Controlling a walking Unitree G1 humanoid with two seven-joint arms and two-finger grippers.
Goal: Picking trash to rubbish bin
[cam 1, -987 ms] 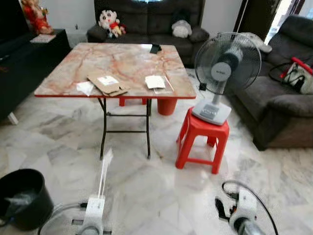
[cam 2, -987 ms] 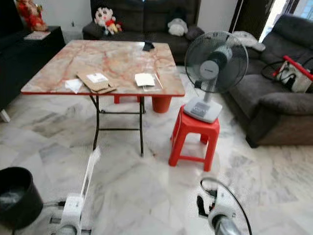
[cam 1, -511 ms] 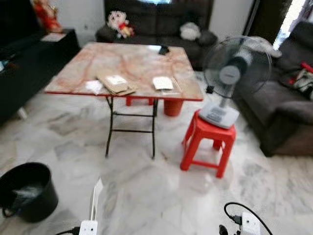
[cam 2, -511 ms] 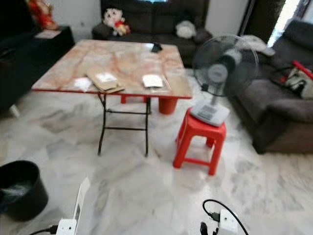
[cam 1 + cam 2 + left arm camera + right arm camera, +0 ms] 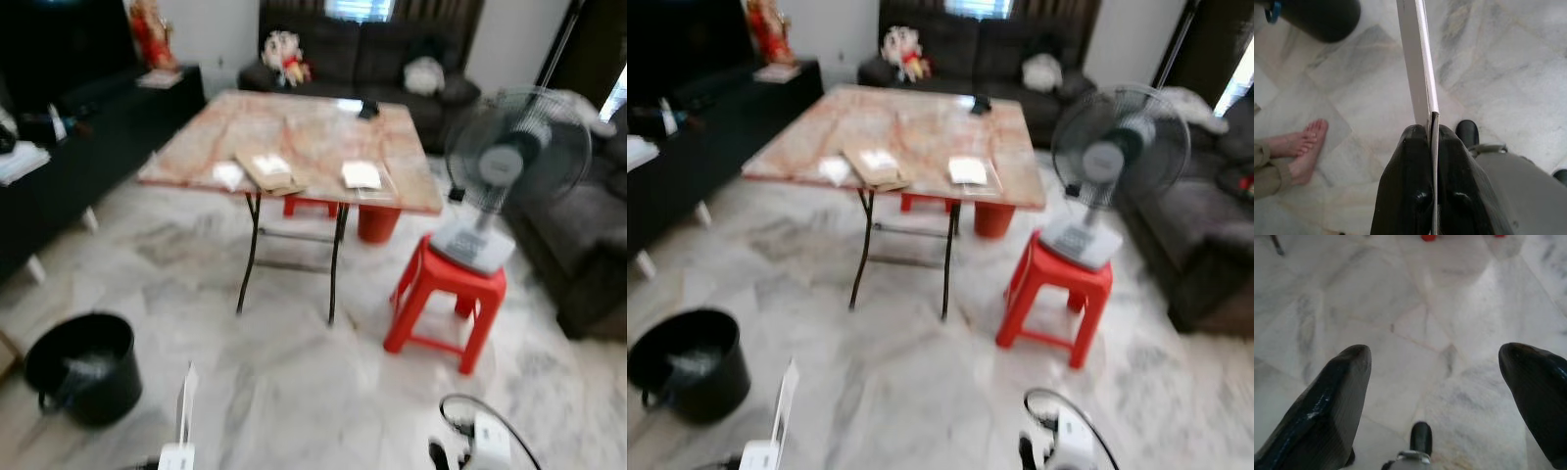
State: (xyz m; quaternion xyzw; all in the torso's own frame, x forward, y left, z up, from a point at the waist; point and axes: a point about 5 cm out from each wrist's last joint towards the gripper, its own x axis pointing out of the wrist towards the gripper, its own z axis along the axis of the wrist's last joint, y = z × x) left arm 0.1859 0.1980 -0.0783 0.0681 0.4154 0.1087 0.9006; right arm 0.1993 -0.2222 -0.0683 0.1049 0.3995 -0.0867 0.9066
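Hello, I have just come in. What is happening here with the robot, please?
The robot is tidying trash in a living room. Its left claw is shut on a flat white card, held edge-up above the marble floor. The black bin stands on the floor to its left, so the card is not yet dropped in. The right claw hangs open, holding nothing. More papers and a piece of cardboard lie on the table. A person's bare feet are nearby.

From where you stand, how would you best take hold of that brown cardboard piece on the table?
Probably by its near end: the cardboard lies flat at the table's near edge and seems to stick out over it a little. The open right gripper could come in level from the near side, one finger above, one below. The left gripper is shut on a white card.
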